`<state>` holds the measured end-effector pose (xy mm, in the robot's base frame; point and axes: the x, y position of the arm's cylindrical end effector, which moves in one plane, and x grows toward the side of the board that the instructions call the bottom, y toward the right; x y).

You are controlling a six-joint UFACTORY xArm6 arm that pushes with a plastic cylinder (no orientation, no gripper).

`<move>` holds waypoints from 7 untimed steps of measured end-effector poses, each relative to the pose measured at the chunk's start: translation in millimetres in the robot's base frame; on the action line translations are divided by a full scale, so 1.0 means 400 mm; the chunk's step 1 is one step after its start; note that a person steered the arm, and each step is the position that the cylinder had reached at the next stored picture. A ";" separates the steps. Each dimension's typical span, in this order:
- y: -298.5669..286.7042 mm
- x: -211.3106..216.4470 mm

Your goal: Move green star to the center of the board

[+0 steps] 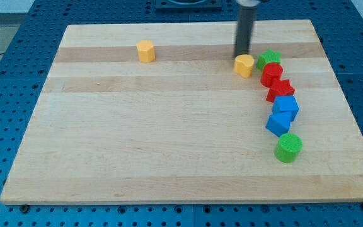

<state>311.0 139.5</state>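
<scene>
On the board [169, 139]: two yellow, two green, two red, two blue blocks.

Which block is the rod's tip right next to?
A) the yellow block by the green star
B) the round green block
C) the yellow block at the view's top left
A: my tip sits just behind the yellow block beside the green star.

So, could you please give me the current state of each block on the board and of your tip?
My tip: just behind yellow heart block.
Green star block: top right, touching red round block.
Red star block: below that.
Two blue blocks: touching.
Green round block: lowest.
Yellow hexagonal block: alone, top left.
</scene>
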 end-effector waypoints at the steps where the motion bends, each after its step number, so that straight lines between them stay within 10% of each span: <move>1: 0.029 0.044; 3: -0.256 0.120; 5: 0.024 -0.020; 6: 0.290 0.084; 7: 0.162 0.253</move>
<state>412.1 204.1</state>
